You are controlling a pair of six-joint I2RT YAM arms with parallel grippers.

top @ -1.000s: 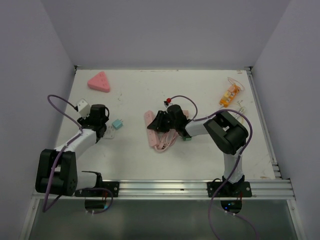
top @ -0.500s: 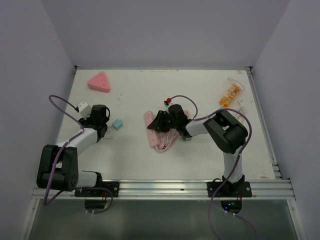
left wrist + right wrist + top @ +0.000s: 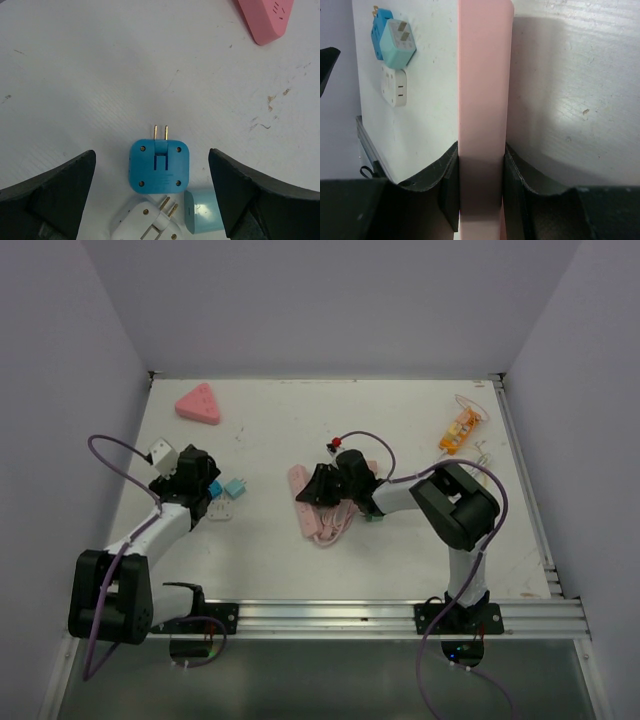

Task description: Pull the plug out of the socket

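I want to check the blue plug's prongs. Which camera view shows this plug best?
The left wrist view: the blue plug lies flat, centred, both prongs clear. The top view shows the plug only as a small blue spot; the right wrist view shows it in a far corner, partly hidden.

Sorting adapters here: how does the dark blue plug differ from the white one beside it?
The dark blue plug is whole in the left wrist view; the white plug is cut by its bottom edge. The blue plug's prongs point straight up the picture, the white plug's lean right. Both show two brass prongs.
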